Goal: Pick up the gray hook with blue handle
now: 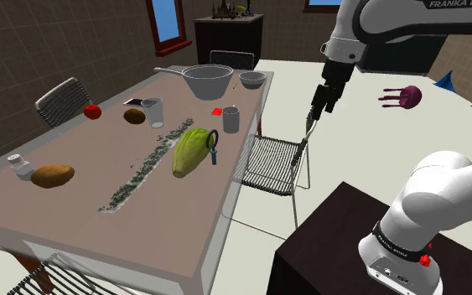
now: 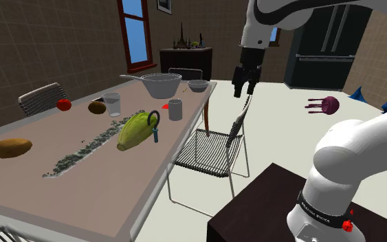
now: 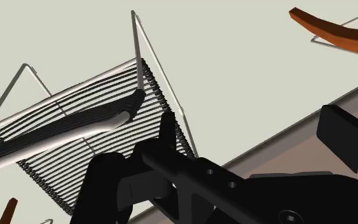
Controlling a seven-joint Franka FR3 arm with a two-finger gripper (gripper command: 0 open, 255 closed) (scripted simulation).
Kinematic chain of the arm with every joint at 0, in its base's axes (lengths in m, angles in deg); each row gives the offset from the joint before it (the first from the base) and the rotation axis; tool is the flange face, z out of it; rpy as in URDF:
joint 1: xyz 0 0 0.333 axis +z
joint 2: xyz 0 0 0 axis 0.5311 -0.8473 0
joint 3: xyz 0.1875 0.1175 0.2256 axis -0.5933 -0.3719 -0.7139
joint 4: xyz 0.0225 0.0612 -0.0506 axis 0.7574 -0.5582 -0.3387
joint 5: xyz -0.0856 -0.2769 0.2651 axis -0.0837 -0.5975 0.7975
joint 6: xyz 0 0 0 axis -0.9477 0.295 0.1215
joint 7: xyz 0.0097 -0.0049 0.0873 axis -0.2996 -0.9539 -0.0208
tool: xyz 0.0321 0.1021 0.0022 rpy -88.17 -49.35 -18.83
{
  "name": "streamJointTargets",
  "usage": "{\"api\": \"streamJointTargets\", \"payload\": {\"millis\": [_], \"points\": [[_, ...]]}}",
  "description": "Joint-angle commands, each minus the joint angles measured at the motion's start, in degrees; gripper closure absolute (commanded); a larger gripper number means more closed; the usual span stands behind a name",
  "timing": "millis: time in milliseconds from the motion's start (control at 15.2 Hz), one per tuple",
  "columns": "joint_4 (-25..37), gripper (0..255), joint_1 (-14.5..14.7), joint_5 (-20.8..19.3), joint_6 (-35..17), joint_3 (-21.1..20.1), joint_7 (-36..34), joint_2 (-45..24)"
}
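The hook [image 1: 212,144] has a dark grey curved top and a short blue handle. It lies on the beige table [image 1: 167,226] against the right side of a green-yellow fruit [image 1: 190,149]. In the second exterior view the hook [image 2: 154,126] leans on the same fruit [image 2: 134,130]. My gripper [image 1: 323,102] hangs open and empty off the table's right edge, high over a wire chair [image 1: 274,163]. It is well to the right of the hook and apart from it. In the wrist view the gripper [image 3: 254,127] looks down on the wire chair [image 3: 95,127].
A grey cup [image 1: 230,119], a glass [image 1: 153,111], a large bowl [image 1: 207,80] and a small bowl [image 1: 252,80] stand behind the hook. A strip of grey-green bits [image 1: 146,163], a potato [image 1: 53,175] and a red apple [image 1: 92,111] lie to the left.
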Motion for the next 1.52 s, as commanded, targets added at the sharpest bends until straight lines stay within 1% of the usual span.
{"api": "streamJointTargets", "payload": {"millis": [0, 264, 528, 726, 924, 1188, 1320, 1452], "points": [[0.0, 0, 0.0, 0.0, 0.0, 0.0, 0.0, 0.0], [-3.8, 0, 1.6, 1.4, -10.5, -3.8, -2.3, -2.0], [-6.1, 0, 3.0, 2.2, -21.3, -7.8, -4.8, -5.8], [-6.9, 0, 3.6, 2.1, -29.4, -10.9, -7.0, -9.8], [-6.7, 0, 3.7, 1.1, -37.3, -14.3, -9.7, -14.5], [-5.1, 0, 2.2, -2.4, -47.2, -19.5, -14.6, -21.7], [-3.7, 0, 0.5, -5.7, -51.6, -22.5, -18.0, -25.6], [-1.9, 0, -1.9, -10.4, -55.6, -26.0, -22.5, -29.6]]}}
